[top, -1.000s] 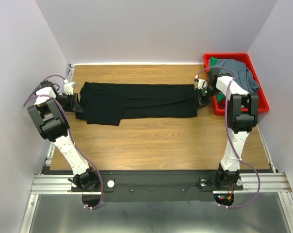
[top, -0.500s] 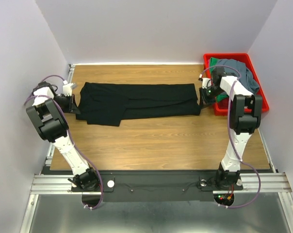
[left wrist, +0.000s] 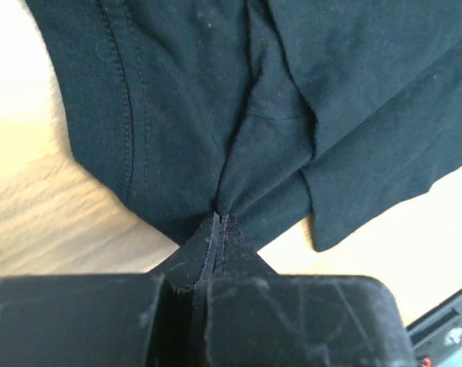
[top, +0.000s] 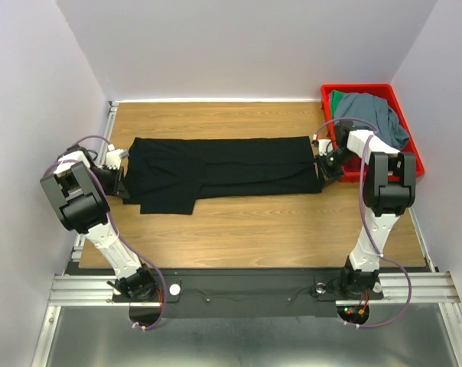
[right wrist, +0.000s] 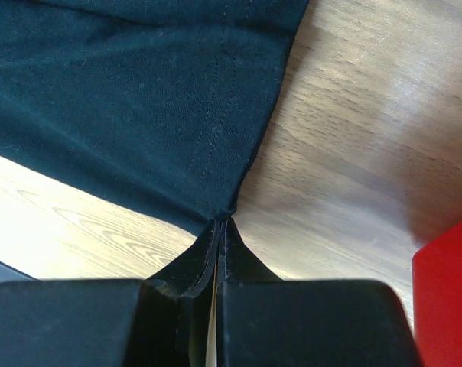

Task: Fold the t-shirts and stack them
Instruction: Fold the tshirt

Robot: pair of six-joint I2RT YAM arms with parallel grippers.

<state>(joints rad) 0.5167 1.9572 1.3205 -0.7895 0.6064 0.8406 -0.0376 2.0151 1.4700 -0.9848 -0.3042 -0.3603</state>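
Note:
The large black t-shirt (top: 223, 164) lies stretched in a long folded band across the wooden table. My left gripper (top: 121, 180) is shut on its left end; in the left wrist view the cloth (left wrist: 216, 115) bunches into the closed fingertips (left wrist: 219, 218). My right gripper (top: 325, 164) is shut on its right end; in the right wrist view the hem corner (right wrist: 177, 107) runs into the closed tips (right wrist: 222, 222). The slate grey-blue t-shirt (top: 380, 115) lies heaped in the red bin over the green t-shirt (top: 336, 97), of which only a corner shows.
The red plastic bin (top: 411, 164) stands at the table's far right, close beside my right arm; its corner shows in the right wrist view (right wrist: 449, 283). White walls close in the back and both sides. The wooden table (top: 246, 222) runs to the front rail.
Both grippers have pulled the black shirt toward the front of the table, and the band now lies lower and slightly more stretched. The right gripper has moved closer to the bin's near corner.

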